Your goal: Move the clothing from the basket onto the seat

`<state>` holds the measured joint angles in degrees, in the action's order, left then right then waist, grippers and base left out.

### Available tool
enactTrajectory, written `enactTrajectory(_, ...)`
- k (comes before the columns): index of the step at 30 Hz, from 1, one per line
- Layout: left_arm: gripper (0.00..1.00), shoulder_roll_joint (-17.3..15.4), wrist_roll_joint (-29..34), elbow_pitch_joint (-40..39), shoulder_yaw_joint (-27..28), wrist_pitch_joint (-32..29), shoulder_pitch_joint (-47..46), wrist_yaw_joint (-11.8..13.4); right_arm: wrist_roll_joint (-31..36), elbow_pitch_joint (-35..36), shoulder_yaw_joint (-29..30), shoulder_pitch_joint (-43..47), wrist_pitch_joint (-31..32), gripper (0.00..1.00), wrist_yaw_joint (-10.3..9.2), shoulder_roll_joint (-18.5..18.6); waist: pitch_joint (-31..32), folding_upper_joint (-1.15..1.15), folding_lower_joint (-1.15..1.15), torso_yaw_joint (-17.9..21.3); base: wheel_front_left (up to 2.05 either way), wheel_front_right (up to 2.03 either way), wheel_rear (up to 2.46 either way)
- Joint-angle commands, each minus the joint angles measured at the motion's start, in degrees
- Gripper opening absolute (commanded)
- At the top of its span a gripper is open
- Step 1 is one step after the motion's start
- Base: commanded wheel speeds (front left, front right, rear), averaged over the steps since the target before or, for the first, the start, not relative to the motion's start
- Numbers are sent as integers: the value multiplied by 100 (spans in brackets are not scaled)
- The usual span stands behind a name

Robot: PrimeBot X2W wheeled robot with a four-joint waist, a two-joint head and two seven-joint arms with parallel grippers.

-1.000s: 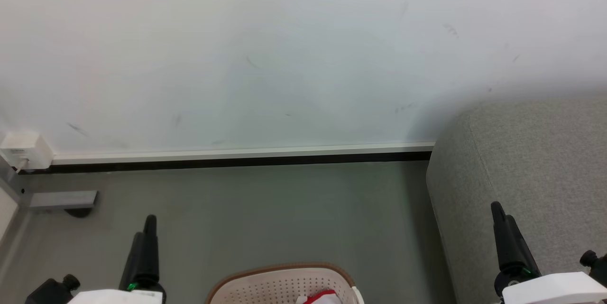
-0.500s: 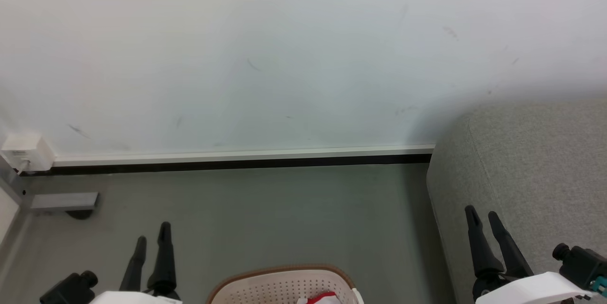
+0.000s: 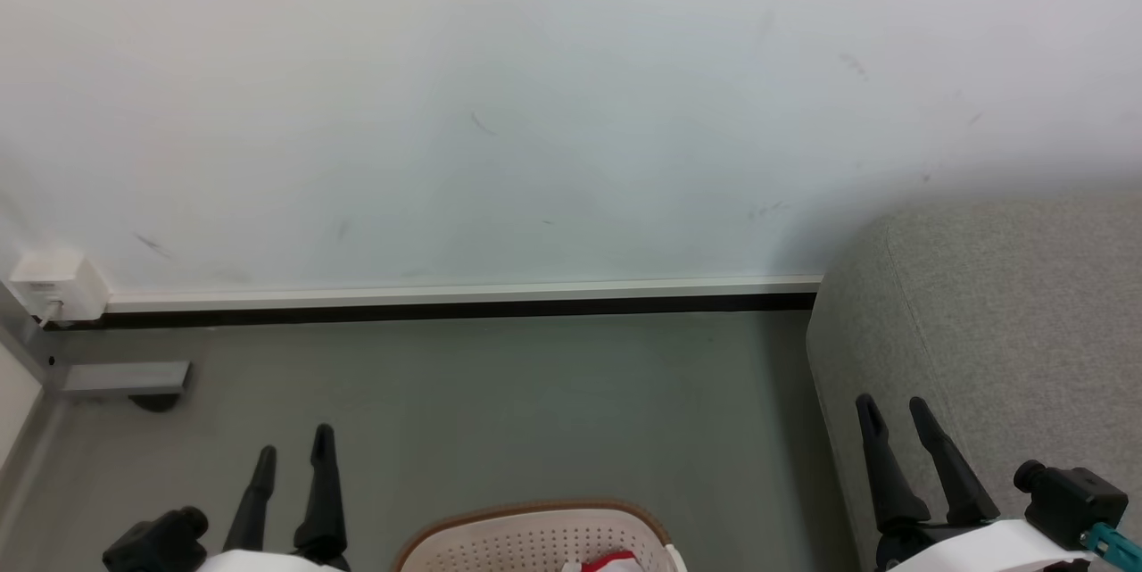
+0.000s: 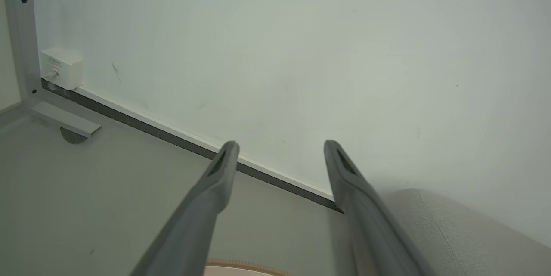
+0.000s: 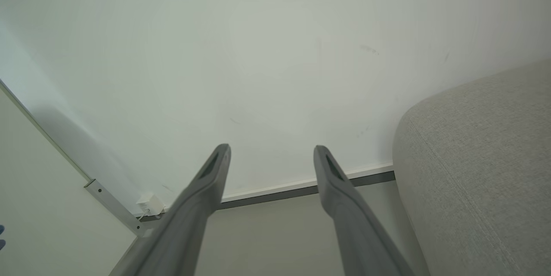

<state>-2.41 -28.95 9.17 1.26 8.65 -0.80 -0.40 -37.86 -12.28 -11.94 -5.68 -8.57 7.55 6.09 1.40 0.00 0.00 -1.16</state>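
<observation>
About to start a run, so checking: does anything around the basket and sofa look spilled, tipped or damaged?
Nothing stands out. The basket shows an intact far rim, with red clothing lying inside it. The sofa looks undamaged. The wall has only faint scuffs.

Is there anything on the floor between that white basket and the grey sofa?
No: in the head view, bare grey floor separates the basket from the sofa.

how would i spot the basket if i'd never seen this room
Start at the big grey sofa on the right, against the white wall. On the grey floor just left of it sits the basket. Nothing else there is cream plastic with rows of small holes, a brown rim and red clothing inside.
</observation>
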Motion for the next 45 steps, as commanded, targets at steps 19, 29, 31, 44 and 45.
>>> enactTrajectory(19,100,-54,1112,-51,-58,292,89,99,1032,-79,-143,-144,-299,100,-9,13,53,0,0,-21,0,0,0)
enactTrajectory(29,100,-59,1578,10,-91,419,100,113,1434,-118,-224,-149,-423,100,-10,30,86,0,0,-24,0,0,0)
enactTrajectory(31,100,-59,1677,14,-101,439,106,118,1519,-121,-242,-152,-442,100,-10,37,90,0,0,-26,0,0,0)
enactTrajectory(44,100,-63,2154,-19,-141,576,162,153,1963,-153,-348,-147,-583,100,-11,57,138,0,0,-29,0,0,0)
enactTrajectory(45,100,-64,2196,-28,-147,574,164,158,1991,-152,-350,-146,-578,100,-11,56,141,0,0,-31,0,0,0)
